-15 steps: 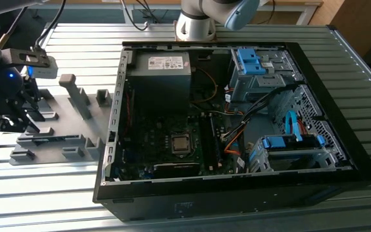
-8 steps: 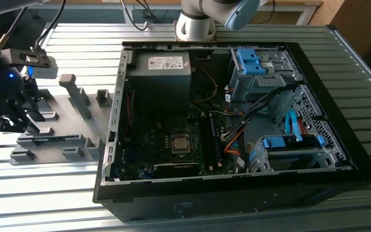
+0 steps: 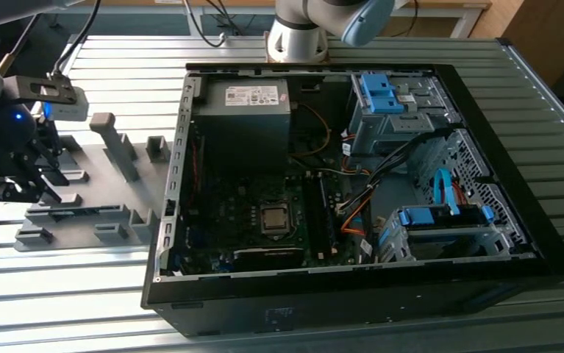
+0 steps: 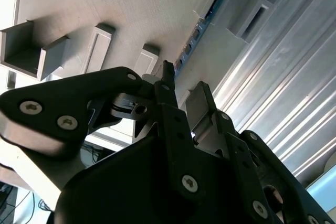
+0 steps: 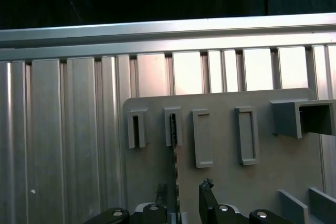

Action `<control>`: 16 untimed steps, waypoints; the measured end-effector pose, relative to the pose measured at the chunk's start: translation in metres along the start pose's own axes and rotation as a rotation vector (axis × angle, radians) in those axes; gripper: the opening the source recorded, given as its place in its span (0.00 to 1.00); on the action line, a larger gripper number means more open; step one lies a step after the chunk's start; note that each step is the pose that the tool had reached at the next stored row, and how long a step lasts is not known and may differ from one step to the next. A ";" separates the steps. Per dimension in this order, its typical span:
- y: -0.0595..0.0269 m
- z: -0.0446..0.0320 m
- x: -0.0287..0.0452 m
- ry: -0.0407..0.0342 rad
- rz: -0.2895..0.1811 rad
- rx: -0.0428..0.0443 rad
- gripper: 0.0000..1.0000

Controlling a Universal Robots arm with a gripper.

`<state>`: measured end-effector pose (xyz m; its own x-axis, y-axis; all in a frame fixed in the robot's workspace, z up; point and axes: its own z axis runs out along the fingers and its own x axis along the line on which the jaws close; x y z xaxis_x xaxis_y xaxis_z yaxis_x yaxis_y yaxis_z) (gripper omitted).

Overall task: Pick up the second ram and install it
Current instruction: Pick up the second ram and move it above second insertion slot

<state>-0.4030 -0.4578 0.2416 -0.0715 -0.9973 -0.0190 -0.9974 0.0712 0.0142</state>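
My end effector [image 5: 184, 187] hangs low over the grey holder plate [image 5: 147, 182], its two fingers parted by a modest gap and gripping nothing. The second ram [image 5: 174, 150] stands on its thin edge in the plate. One end sits in a raised slot block well ahead of my fingertips, and the other runs back between them.

In the first wrist view the strip lies closer to one finger [image 5: 163, 192] than to the other. It looks just clear of that finger, though I cannot be sure there is no contact.

In the second wrist view the second ram [image 4: 201, 27] shows a blue-green edge with a row of dark chips leading away from my end effector [image 4: 182, 81]. Other empty slot blocks stand to either side of it.

In the exterior view my end effector [image 3: 26, 176] is over the holder plate [image 3: 85, 213], which rests on the ribbed metal counter [image 3: 66, 294]. The open computer case [image 3: 360, 294] lies flat on the same counter, just beside the plate and well apart from my fingers, with its mainboard exposed.
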 end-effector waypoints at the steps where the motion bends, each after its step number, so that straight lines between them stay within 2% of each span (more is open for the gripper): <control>1: 0.0000 0.0002 0.0000 0.0001 -0.001 -0.0001 0.37; 16: 0.0000 0.0037 0.0001 0.0001 -0.001 -0.0001 0.37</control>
<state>-0.4030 -0.4578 0.2379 -0.0702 -0.9974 -0.0189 -0.9974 0.0700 0.0143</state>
